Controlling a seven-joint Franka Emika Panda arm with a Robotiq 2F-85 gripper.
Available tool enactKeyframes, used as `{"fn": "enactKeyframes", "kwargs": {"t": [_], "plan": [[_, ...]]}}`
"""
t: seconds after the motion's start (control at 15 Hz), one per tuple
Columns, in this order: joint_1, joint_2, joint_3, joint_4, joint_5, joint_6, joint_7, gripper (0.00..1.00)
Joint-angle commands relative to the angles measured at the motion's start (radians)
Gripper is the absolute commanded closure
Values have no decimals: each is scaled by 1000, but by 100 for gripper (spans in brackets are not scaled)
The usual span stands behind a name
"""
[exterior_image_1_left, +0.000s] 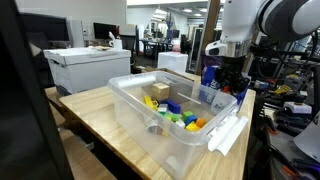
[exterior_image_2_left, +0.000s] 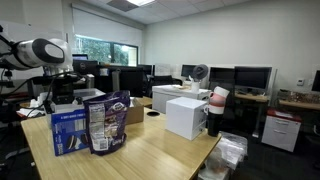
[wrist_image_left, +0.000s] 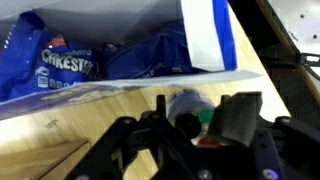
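**While object sits in the jaws: picked, not yet put down**

Only the wrist view shows it. The gripper (wrist_image_left: 200, 108) is at bottom centre of frame, jaws at a middling gap around a small clear, whitish cylindrical object with black and red parts. A green bit shows on it too. Reads as a grip, though pad contact is blurred.

Upper left of that frame: crinkly blue foil snack bag (wrist_image_left: 60, 60). Upper right: blue-and-white cardboard box (wrist_image_left: 210, 35). The bag lies inside the open box, which stands on the pale wooden tabletop (wrist_image_left: 60, 135).

In an exterior view the arm hangs at right of frame. It is just beside the far corner of a clear plastic bin (exterior_image_1_left: 150, 130) holding bright coloured blocks (exterior_image_1_left: 178, 115). The held object is too small to make out there.

Progress, my call:
- Done: pick-up looks complete, and the object appears clear of the table.
- Left: it rests on nothing yet, neither in the bin nor on the wood.
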Motion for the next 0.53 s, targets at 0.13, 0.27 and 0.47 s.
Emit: {"fn": "enactKeyframes", "kwargs": {"t": [0.13,0.27,0.47], "plan": [[-4,-59,16,11,51,-34,109,69],[-5,-58,29,27,38,-45,147,69],[0,-38,48,70,31,-82,181,69]]}}
